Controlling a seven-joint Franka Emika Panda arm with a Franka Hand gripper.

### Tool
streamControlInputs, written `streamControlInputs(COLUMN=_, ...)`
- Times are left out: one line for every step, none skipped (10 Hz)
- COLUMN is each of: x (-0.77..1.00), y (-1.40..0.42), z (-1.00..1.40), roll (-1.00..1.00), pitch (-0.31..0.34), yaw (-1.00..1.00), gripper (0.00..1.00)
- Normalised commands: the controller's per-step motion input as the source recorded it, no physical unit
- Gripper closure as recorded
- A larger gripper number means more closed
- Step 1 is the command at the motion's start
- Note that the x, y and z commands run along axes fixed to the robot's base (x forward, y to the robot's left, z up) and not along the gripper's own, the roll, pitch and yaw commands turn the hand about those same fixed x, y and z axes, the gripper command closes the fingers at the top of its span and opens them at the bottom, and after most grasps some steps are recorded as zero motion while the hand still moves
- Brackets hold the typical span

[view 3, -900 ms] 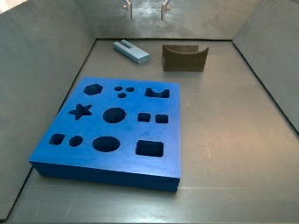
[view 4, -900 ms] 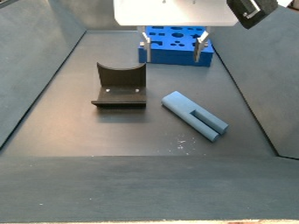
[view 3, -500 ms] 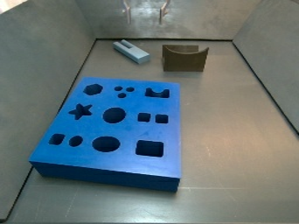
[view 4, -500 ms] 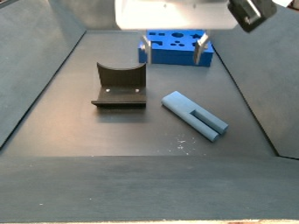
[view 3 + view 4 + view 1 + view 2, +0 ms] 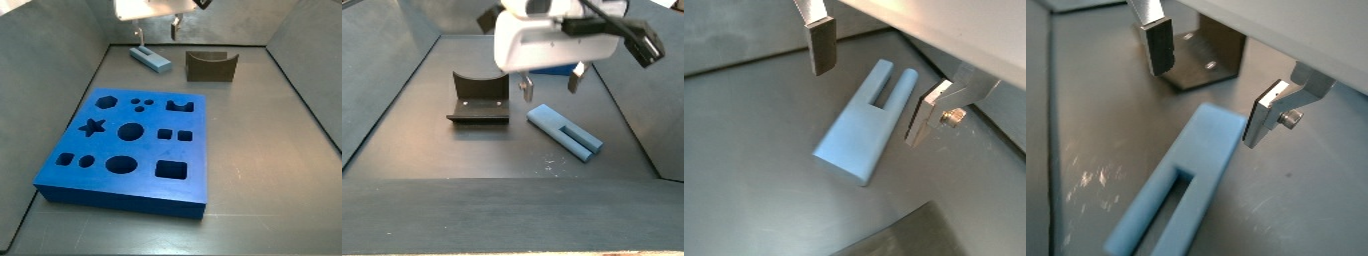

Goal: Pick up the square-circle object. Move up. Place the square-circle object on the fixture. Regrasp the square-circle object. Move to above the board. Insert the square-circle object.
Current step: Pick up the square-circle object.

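The square-circle object is a pale blue bar with a slot in one end. It lies flat on the floor near the back wall and shows in the other side view and both wrist views. My gripper is open and empty. It hovers just above the bar's end, one finger on each side, not touching it. The dark fixture stands beside the bar. The blue board lies in the foreground of a side view.
Grey walls close in the floor on the sides and back, close behind the bar and fixture. In a side view my gripper's white body hides the board.
My gripper has come down from the top of both side views to just above the bar. The bar, fixture and board have not moved.
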Motion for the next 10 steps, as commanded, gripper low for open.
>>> streamControlInputs(x=-0.01, y=0.40, z=-0.56, roll=0.52, pitch=0.006, yaw=0.49, gripper=0.00)
streamControlInputs(x=0.00, y=0.40, z=-0.47, roll=0.61, pitch=0.194, yaw=0.41, gripper=0.00)
streamControlInputs(x=0.00, y=0.34, z=-0.47, roll=0.58, pitch=0.283, yaw=0.38, gripper=0.00)
streamControlInputs(x=0.00, y=0.16, z=-0.53, roll=0.56, pitch=0.200, yaw=0.41, gripper=0.00)
streamControlInputs(x=0.00, y=0.00, z=-0.57, roll=0.55, pitch=0.171, yaw=0.35, gripper=0.00)
streamControlInputs(x=-0.03, y=0.00, z=-0.63, roll=0.49, pitch=0.154, yaw=0.37, gripper=0.00)
streamControlInputs(x=0.00, y=-0.05, z=-0.52, roll=0.43, pitch=0.211, yaw=0.40, gripper=0.00)
streamControlInputs(x=-0.10, y=-0.09, z=-0.45, roll=0.42, pitch=0.123, yaw=0.41, gripper=0.00)
streamControlInputs(x=-0.23, y=-0.02, z=-0.41, roll=0.40, pitch=0.043, yaw=0.45, gripper=0.00)
streamControlInputs(x=-0.29, y=0.00, z=-0.35, roll=0.38, pitch=0.000, yaw=0.47, gripper=0.00)
